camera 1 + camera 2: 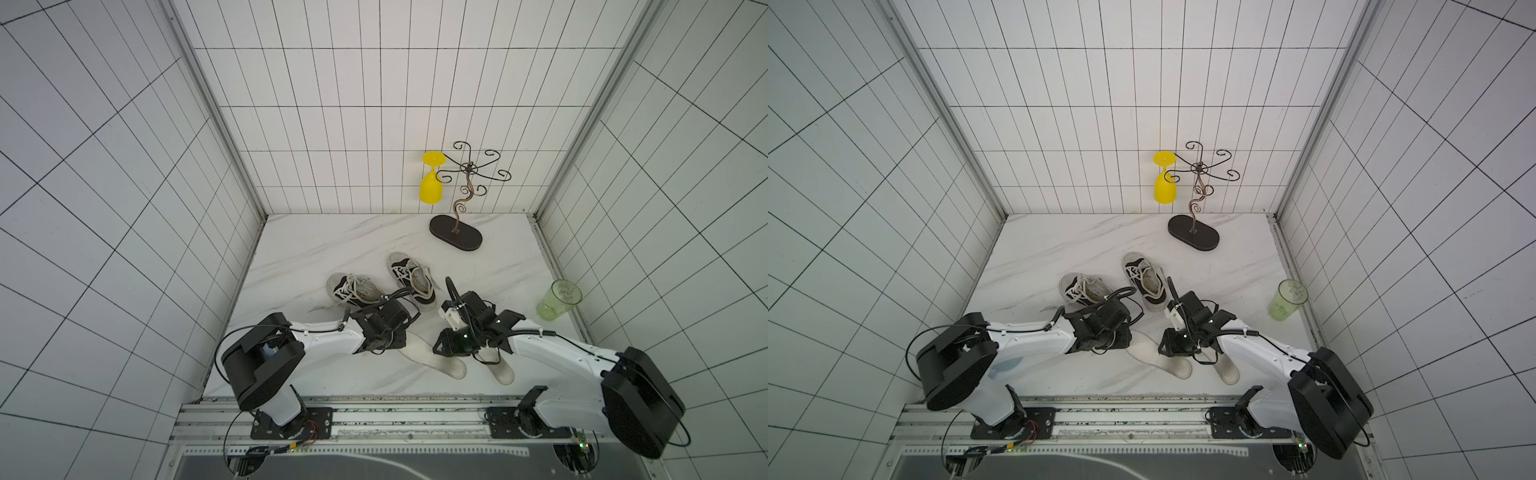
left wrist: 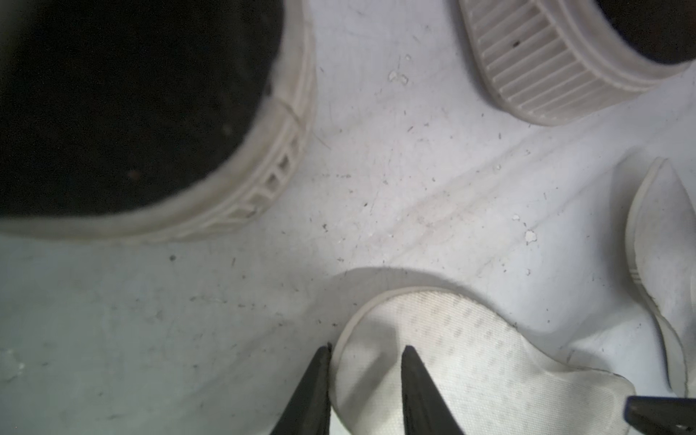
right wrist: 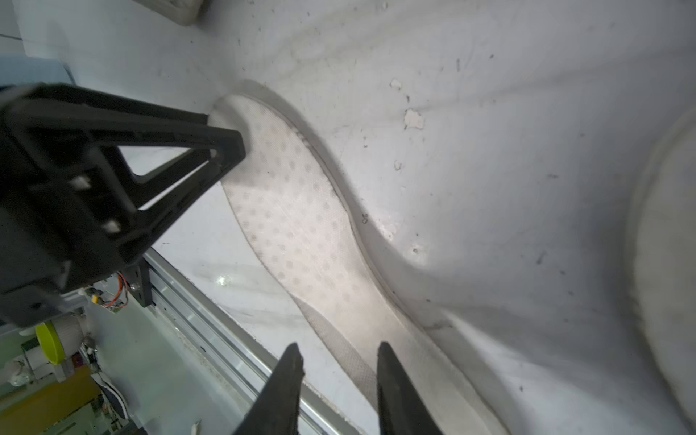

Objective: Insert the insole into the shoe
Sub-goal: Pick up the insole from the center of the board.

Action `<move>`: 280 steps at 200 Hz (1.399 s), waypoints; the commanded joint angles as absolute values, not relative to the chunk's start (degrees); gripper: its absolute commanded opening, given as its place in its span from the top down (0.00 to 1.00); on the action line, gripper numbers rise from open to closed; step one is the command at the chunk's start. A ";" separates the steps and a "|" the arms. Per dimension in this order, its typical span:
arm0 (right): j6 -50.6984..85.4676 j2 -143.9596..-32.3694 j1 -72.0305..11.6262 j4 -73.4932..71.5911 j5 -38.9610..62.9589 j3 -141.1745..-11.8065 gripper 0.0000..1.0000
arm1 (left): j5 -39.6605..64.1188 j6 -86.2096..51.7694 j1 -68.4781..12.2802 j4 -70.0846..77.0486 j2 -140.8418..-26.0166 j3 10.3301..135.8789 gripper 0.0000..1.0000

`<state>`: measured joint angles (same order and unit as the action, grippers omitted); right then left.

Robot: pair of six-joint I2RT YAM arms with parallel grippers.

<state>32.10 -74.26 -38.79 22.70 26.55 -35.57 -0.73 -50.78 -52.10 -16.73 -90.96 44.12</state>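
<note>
Insole (image 1: pixel 440 361) off table (image 1: pixel 311 257) near front rail, bowed between both grippers. Left gripper (image 2: pixel 367 357): jaws clamped on one end, fabric puckered between fingers. Right gripper (image 3: pixel 341 357): jaws clamped on other end, underside showing. Shoe (image 1: pixel 357 291) just behind left gripper, upright. Spare insole (image 1: pixel 503 370) flat under right arm.

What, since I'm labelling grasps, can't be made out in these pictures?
Left wrist view: whether the left gripper pinches the insole; the frame edge cuts the contact off.
Right wrist view: likewise the right gripper.
Both top views: the grippers' fingertips, hidden under the wrists.
Left wrist view: the nearer shoe, a dark blur.
</note>
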 commanded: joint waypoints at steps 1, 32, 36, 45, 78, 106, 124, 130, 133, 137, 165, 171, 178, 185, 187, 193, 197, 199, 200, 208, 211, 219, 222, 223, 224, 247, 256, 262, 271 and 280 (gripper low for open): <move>32.08 -77.53 -39.70 19.32 28.19 -32.07 0.70 | -1.38 -51.61 -52.29 -17.01 -92.71 42.85 0.69; 31.89 -82.13 -39.73 15.80 25.52 -31.40 0.72 | 0.61 -49.61 -52.29 -15.15 -93.21 42.80 0.65; 31.86 -82.62 -39.74 15.55 25.08 -31.30 0.73 | 0.98 -48.92 -52.29 -15.05 -93.16 42.92 0.63; 31.77 -83.37 -39.73 15.26 24.25 -31.03 0.74 | 1.46 -47.48 -52.29 -15.33 -93.03 43.05 0.58; 30.56 -84.68 -39.69 16.33 20.65 -30.08 0.75 | 7.79 -40.27 -49.58 -13.45 -92.30 41.16 0.52; 29.40 -85.26 -39.67 16.31 18.31 -29.72 0.75 | 15.01 -36.58 -46.76 -9.77 -90.33 38.90 0.64; 29.12 -85.65 -39.74 15.33 17.94 -29.70 0.75 | 15.59 -35.40 -46.32 -10.02 -89.31 38.93 0.74; 29.09 -85.70 -39.67 15.00 17.76 -29.71 0.75 | 15.91 -35.01 -46.32 -10.02 -89.21 39.02 0.78; 29.09 -85.69 -39.66 14.88 17.61 -29.75 0.75 | 15.99 -34.82 -46.32 -10.09 -89.17 39.14 0.80; 29.02 -85.69 -39.69 14.78 17.43 -29.92 0.75 | 15.85 -34.72 -46.32 -10.24 -89.28 39.24 0.82; 28.65 -84.31 -39.75 15.01 17.46 -31.39 0.74 | 15.16 -33.65 -46.26 -11.76 -88.96 41.00 1.00; 28.45 -83.40 -39.65 15.44 17.28 -31.90 0.73 | 15.08 -33.17 -46.15 -12.63 -88.19 41.79 1.00; 28.10 -82.30 -39.64 16.16 16.98 -32.88 0.73 | 14.54 -32.28 -45.80 -14.39 -87.16 43.20 1.00; 27.52 -81.01 -39.70 16.99 16.69 -33.98 0.71 | 14.35 -31.28 -45.27 -16.22 -85.88 44.86 1.00; 27.29 -80.63 -39.65 17.21 16.67 -34.36 0.71 | 14.29 -30.82 -45.13 -16.84 -85.59 45.32 1.00; 26.57 -79.62 -39.64 17.41 16.76 -35.52 0.69 | 14.20 -29.62 -44.33 -18.62 -84.54 47.01 1.00; 25.92 -79.06 -39.70 18.58 16.85 -36.54 0.67 | 14.30 -28.64 -43.83 -19.92 -83.94 48.16 1.00; 25.64 -78.74 -39.65 18.97 16.94 -37.02 0.66 | 14.39 -28.05 -43.56 -20.63 -83.72 48.76 1.00; 25.43 -78.57 -39.65 19.20 16.95 -37.19 0.66 | 14.44 -27.83 -43.45 -20.99 -83.56 49.03 1.00; 24.23 -77.73 -39.57 20.70 16.60 -39.64 0.61 | 14.77 -25.10 -42.42 -24.19 -82.88 51.74 1.00; 23.76 -77.41 -39.55 21.29 16.47 -40.77 0.59 | 14.89 -23.85 -41.94 -25.48 -82.68 52.86 1.00; 22.20 -76.89 -39.35 23.02 16.43 -43.87 0.50 | 16.32 -20.09 -41.01 -28.62 -82.44 55.60 1.00; 21.63 -76.73 -39.24 23.86 16.25 -45.05 0.47 | 17.03 -18.40 -40.65 -29.58 -82.36 56.51 1.00; 21.45 -76.68 -39.22 24.02 16.12 -45.42 0.46 | 17.26 -17.94 -40.58 -30.08 -82.36 56.86 1.00; 21.23 -76.62 -39.21 24.02 16.06 -45.78 0.44 | 17.46 -17.45 -40.46 -30.51 -82.40 57.13 1.00; 17.60 -75.53 -37.53 26.22 15.63 -51.71 0.33 | 19.46 -6.87 -39.93 -37.96 -82.22 62.88 1.00; 16.20 -75.04 -36.22 26.03 16.17 -52.65 0.31 | 20.52 -4.74 -39.47 -38.49 -81.80 63.90 1.00; 15.28 -74.66 -35.52 25.52 16.87 -53.00 0.31 | 22.08 -3.78 -38.90 -38.81 -81.51 64.76 1.00; 13.68 -73.99 -34.97 24.71 17.25 -53.35 0.31 | 24.49 -2.86 -37.95 -38.77 -81.27 65.77 1.00; 12.24 -73.37 -34.63 23.84 18.57 -53.54 0.31 | 26.08 -2.02 -37.30 -38.77 -81.20 66.78 1.00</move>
<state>18.52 -75.44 -36.18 22.50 18.09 -48.58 20.08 -10.57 -38.96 -33.47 -82.00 64.27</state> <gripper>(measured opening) 0.692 0.047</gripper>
